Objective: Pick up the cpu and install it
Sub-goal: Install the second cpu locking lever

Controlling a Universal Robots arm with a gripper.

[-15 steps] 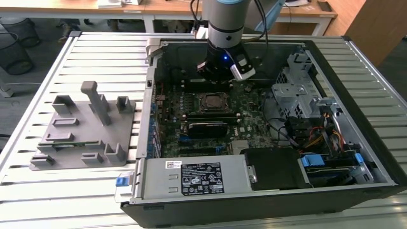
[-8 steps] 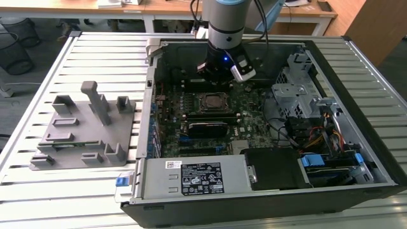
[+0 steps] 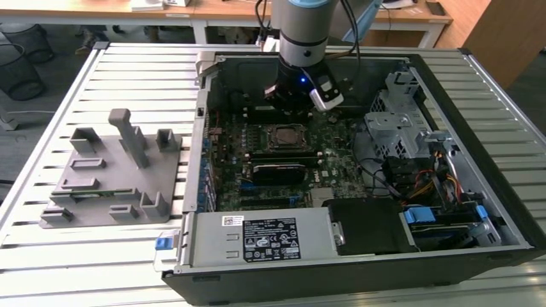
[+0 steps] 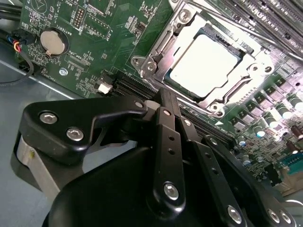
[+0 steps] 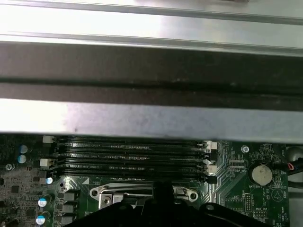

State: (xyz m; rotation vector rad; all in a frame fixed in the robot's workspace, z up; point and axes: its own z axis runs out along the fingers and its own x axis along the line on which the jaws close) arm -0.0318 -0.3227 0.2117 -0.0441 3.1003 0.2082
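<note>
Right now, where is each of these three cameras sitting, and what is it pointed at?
Exterior view: off the arm, high up, looking down on the open computer case, grey fixture and arm.
Second wrist view: on the arm, looking past the black gripper at the cpu lying in its socket.
First wrist view: on the arm, looking across the memory slots to the case wall.
Shared: both wrist views show the round coin battery.

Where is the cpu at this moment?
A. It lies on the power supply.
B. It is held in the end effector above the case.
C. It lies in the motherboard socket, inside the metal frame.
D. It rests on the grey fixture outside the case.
C: in the second wrist view the cpu lies flat in the motherboard socket, framed by metal, beyond the end effector.
</note>
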